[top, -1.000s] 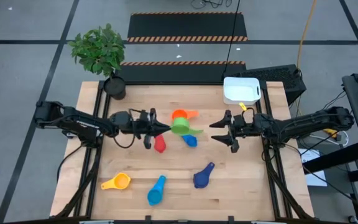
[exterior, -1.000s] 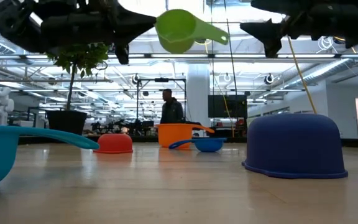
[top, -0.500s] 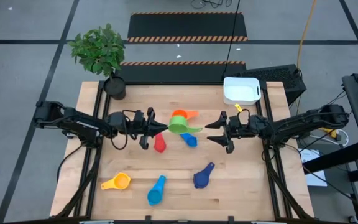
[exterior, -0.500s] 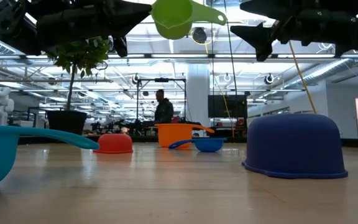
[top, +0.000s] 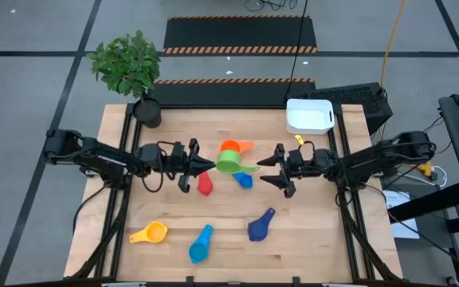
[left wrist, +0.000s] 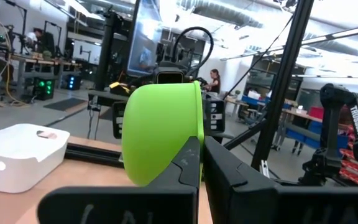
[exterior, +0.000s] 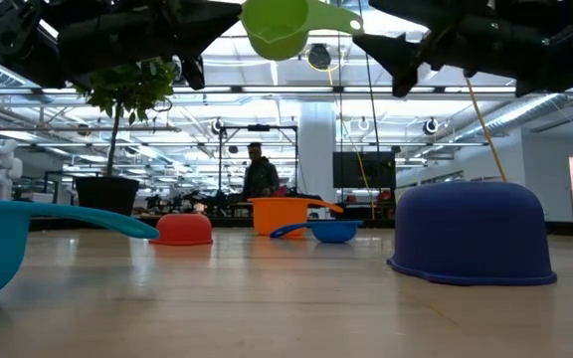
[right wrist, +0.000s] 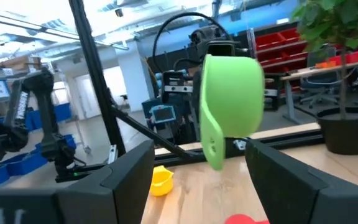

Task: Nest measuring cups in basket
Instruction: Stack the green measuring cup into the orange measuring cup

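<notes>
A green measuring cup (top: pixel 229 162) hangs in the air over the table's middle, shut in my left gripper (top: pixel 210 164), with its handle (top: pixel 250 167) pointing toward the table's right. My right gripper (top: pixel 264 171) is open and level just right of that handle, and touches nothing. Its wrist view shows the green cup (right wrist: pixel 232 102) ahead, between its spread fingers. On the table lie the orange (top: pixel 231 147), red (top: pixel 205 185), medium blue (top: pixel 243 180), dark blue (top: pixel 260 226), light blue (top: pixel 201 243) and yellow (top: pixel 150 233) cups. The white basket (top: pixel 309 116) sits at the far right corner. My left gripper holds the green cup by its bowl wall at the rim (left wrist: pixel 197 134), on the side opposite the handle. One finger (left wrist: pixel 229 171) is inside the bowl and one (left wrist: pixel 185 165) outside. The fingers come level from the table's left. The cup is lifted clear, mouth facing sideways, toward the table's front.
A potted plant (top: pixel 147 112) stands at the table's far left corner. The dark blue cup (exterior: pixel 471 234) lies mouth down near the front. A person (exterior: pixel 259 174) stands in the room beyond the table. Bare wood shows along the table's near right side.
My right gripper has moved toward the table's left, closing in on the green cup's handle, and has stayed open. My left gripper has raised the green cup a little.
</notes>
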Available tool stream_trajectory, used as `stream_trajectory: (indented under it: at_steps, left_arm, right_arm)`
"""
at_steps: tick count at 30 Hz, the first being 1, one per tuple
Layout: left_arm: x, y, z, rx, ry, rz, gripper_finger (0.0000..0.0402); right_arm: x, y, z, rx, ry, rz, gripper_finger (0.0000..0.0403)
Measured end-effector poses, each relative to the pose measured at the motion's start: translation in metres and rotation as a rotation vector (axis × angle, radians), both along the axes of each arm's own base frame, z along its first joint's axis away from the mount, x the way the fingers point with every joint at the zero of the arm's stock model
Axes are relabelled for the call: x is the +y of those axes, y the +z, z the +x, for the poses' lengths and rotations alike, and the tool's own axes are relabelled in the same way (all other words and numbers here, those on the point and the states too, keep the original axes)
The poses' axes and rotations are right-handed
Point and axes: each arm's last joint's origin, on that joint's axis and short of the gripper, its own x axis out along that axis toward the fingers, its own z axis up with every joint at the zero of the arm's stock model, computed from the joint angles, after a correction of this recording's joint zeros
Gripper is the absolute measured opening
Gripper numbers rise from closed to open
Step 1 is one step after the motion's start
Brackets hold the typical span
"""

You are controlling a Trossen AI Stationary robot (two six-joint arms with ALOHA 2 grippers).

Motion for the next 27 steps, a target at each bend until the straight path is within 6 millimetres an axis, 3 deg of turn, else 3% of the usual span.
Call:
stream_trajectory:
  at_steps: [10, 27]
  left_arm:
    - [-0.008, -0.006, 0.003, 0.024, -0.032, -0.008, 0.0007]
    - [-0.014, 0.000, 0.001, -0.025, -0.062, 0.001, 0.0007]
  right_arm:
    - [0.004, 0.002, 0.037, 0.028, 0.103, -0.011, 0.0210]
    - [0.003, 0.011, 0.030, 0.061, 0.154, -0.022, 0.0126]
